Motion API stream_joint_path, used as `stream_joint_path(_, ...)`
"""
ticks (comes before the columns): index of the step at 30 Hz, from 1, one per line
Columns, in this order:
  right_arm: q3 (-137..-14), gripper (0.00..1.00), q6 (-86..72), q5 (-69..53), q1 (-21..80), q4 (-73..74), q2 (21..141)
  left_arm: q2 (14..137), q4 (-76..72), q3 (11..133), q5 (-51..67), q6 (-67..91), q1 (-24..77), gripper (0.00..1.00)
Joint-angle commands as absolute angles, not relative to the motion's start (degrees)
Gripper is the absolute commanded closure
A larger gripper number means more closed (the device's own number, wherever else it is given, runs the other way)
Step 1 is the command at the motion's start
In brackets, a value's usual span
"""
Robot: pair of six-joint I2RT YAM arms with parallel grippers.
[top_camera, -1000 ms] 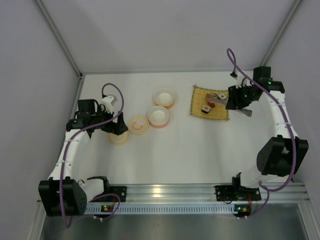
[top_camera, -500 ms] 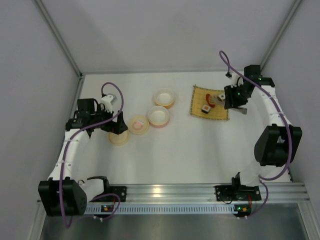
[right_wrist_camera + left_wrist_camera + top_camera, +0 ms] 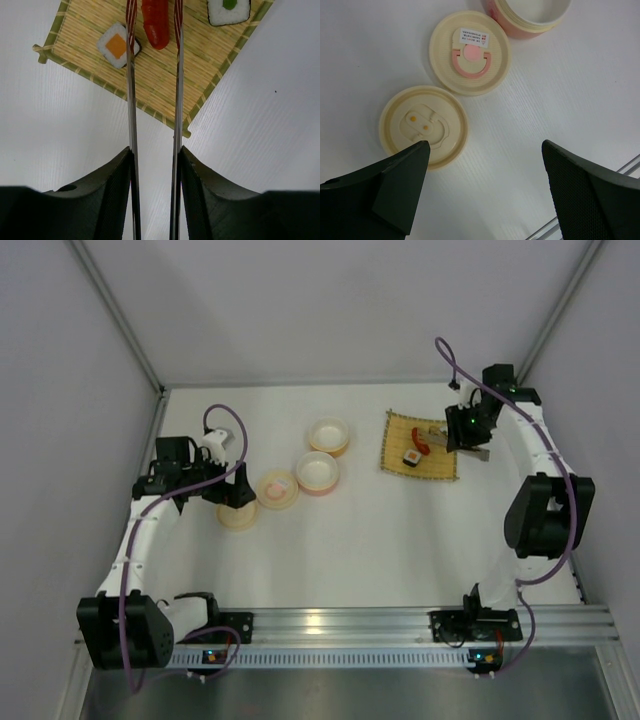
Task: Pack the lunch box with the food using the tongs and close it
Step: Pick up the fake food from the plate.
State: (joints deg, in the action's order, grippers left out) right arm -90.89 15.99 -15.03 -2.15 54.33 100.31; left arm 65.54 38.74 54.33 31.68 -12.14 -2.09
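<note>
right jaws: narrowed onto the tongs (image 3: 131, 100), pinching both slim metal arms partway along; the tong tips are reaching out over the bamboo mat (image 3: 85, 47)
left jaws: standing wide and holding nothing; hovering above the ring-handled lid (image 3: 470, 52) and the plain lid (image 3: 423, 127), both lying on the counter (image 3: 400, 530)
sausage (image 3: 156, 25): red, lying on the mat between the two tong arms near their far ends; cannot tell if metal is touching it
orange-centred sushi roll (image 3: 118, 45): sitting on the mat just beside one tong arm, outside the pair
green-centred sushi roll (image 3: 229, 10): sitting near the mat's far corner, partly cut off by the frame
lunch box (image 3: 316, 490): two round tiers, one pink-and-cream, one yellow-orange-and-cream, standing open, well apart from the mat
handling guess: the sausage is looking light, smooth and rounded, so probably slipping or rolling between thin arms; squeezing gently across its middle is looking safest
rolls guess: light and stubby; gripping across the black sides likely steadier
tongs guess: thin and springy; over-squeezing is risking crossed tips
</note>
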Motion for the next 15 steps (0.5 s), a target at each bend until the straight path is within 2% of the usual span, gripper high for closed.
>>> stream_joint_path(1, -94.48, 0.59, 15.47, -14.50, -0.88, 51.15, 101.86, 65.74, 37.70, 55.72, 32.78, -12.48, -1.93, 0.02)
stream_joint_path(15, -96.33, 0.57, 14.85, -15.82, -0.62, 51.42, 105.64, 66.01, 37.18, 54.58, 32.34, -13.01, -1.93, 0.02)
